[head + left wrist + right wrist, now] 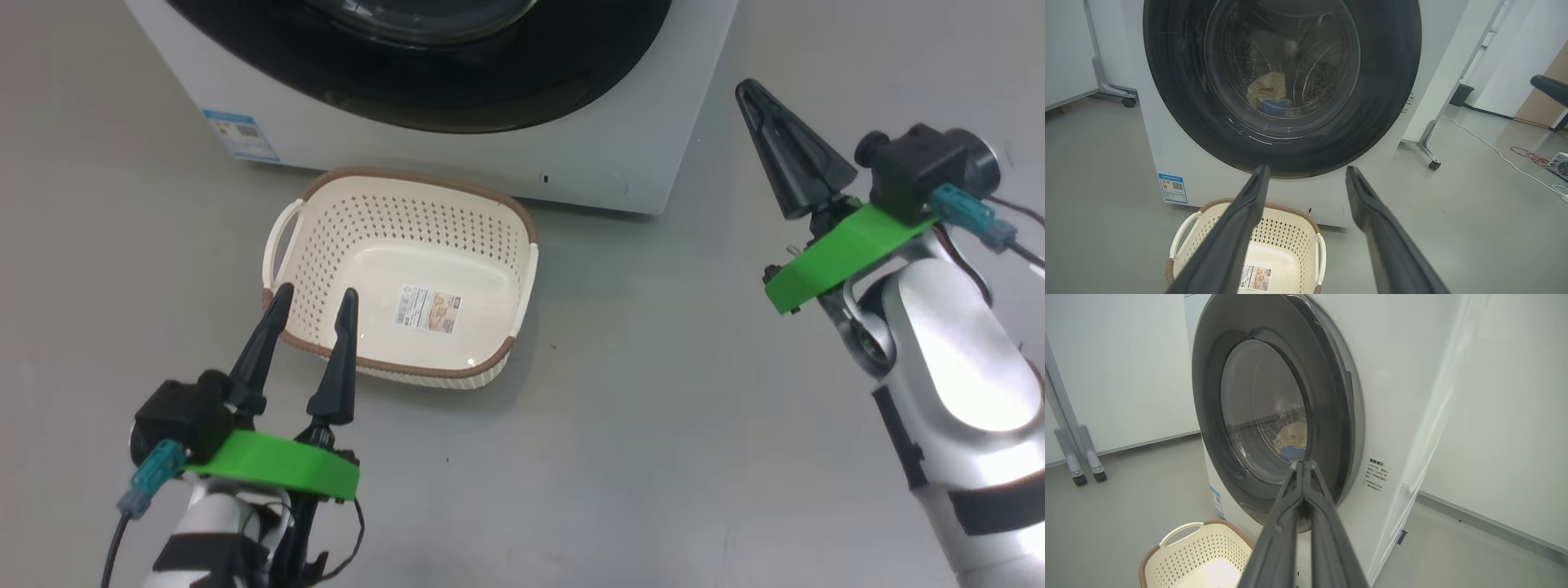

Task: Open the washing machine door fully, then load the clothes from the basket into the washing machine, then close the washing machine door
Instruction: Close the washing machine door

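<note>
Cream plastic with a brown woven-look rim, the basket sits on the grey floor just in front of the washing machine. A sticker shows on the basket's bare bottom. The washing machine door lies shut against the white front, its glossy black rim ringing the glass window. Seen through that glass in the left wrist view, the clothes rest low in the steel drum as a pale yellow bundle with a blue patch. The right wrist view shows the same bundle from an angle.

The left gripper hovers over the basket's near left corner, its two dark fingers spread wide and holding nothing. The right gripper is raised near the machine's right front corner, well apart from the basket. Its fingers are pressed together into a single point with nothing between them. In its own wrist view the tips point towards the lower part of the door. A blue label marks the machine's lower left corner.
</note>
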Motion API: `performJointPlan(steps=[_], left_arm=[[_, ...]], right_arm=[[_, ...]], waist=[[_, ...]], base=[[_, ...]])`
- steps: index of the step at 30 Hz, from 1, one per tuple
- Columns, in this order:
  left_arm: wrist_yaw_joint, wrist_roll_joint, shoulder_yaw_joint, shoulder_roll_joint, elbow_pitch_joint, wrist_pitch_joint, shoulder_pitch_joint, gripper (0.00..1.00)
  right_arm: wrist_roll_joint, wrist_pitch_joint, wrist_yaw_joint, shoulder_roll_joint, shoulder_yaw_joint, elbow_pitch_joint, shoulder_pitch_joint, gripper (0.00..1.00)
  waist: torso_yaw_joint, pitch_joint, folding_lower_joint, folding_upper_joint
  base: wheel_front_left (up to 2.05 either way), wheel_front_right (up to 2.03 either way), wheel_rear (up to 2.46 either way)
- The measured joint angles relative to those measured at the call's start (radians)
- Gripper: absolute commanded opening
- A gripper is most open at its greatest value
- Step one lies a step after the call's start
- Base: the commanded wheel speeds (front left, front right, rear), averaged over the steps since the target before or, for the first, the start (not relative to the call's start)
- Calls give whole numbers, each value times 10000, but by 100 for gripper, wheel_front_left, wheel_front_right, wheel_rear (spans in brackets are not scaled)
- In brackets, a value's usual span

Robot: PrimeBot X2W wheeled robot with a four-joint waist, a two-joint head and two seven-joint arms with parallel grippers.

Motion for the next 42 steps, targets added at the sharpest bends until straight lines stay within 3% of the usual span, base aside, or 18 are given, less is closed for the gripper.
performJointPlan(steps=[18, 32, 40, 41, 42], left_arm=[[0, 115, 466, 176, 17, 0, 1427, 100], [0, -50, 1394, -25, 146, 0, 2028, 100], [0, -159, 1415, -15, 326, 0, 2075, 100], [0, -159, 1419, -15, 334, 0, 2077, 100], [0, -159, 1427, -15, 341, 0, 2081, 100]], right_arm=[[-182, 0, 0, 725, -2408, -1666, 3770, 0], [-719, 2, 0, 1103, -4403, -1971, 5406, 0], [-510, 2, 0, 1116, -4892, -1881, 5594, 0], [-502, 2, -2, 1116, -4901, -1797, 5669, 13], [-502, 2, -2, 1120, -4895, -1699, 5736, 41]], waist=[[-1242, -1788, 0, 0], [-1720, -2291, 1, 0], [-1771, -2349, 2, 0], [-1774, -2355, 2, 0], [-1777, -2362, 2, 0]], base=[[0, 0, 0], [0, 0, 0], [0, 0, 0], [0, 0, 0], [0, 0, 0]])
